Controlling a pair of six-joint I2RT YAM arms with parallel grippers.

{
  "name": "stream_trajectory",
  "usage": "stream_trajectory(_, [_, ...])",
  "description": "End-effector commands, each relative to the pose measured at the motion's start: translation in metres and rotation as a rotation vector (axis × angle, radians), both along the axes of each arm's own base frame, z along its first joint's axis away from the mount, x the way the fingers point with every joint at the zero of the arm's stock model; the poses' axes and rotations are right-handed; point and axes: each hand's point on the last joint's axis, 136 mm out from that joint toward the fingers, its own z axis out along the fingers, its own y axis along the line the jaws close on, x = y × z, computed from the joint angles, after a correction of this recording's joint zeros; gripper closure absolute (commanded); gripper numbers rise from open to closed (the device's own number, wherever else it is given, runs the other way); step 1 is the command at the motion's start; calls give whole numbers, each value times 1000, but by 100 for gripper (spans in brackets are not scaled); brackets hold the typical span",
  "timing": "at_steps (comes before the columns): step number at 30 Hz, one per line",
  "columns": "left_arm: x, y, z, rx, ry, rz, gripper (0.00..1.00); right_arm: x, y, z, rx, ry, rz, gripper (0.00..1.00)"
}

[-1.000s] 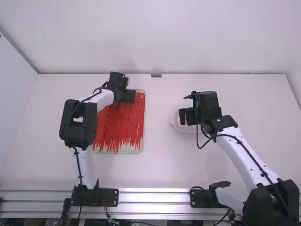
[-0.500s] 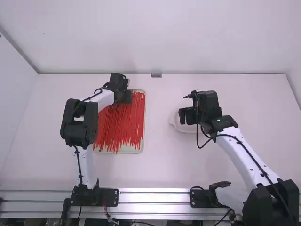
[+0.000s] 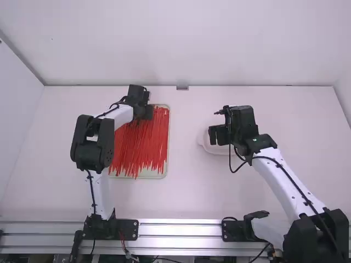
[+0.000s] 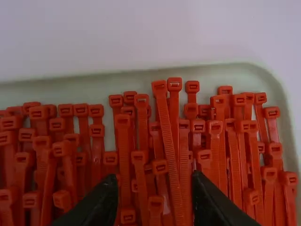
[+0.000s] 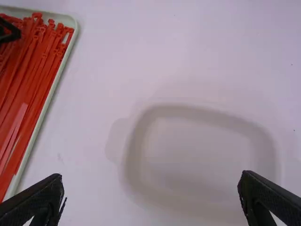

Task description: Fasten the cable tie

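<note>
We judge the pick in hand: on the left, our left end effector (image 4: 153, 188) stands part-open over the red cable ties (image 4: 70, 136) at the tray's (image 4: 70, 89) far end, needing to drop and close on one; right, our right end effector (image 5: 150, 188) hangs wide above the white dish (image 5: 197, 150).

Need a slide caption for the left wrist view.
Open left gripper poised over red cable ties heaped in a pale tray.
</note>
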Motion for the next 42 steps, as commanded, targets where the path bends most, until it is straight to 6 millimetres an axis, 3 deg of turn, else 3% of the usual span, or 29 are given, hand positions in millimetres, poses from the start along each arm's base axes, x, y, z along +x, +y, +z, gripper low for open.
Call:
stream_trajectory(1, [-2, -5, -12, -6, 22, -5, 64, 8, 2, 13, 8, -28, -3, 2])
stream_trajectory(7, [-5, -5, -14, -5, 34, -6, 70, 7, 2, 13, 7, -26, -2, 2])
stream_trajectory(42, [-19, -8, -33, -30, 53, -6, 74, 6, 4, 12, 6, -23, 5, 2])
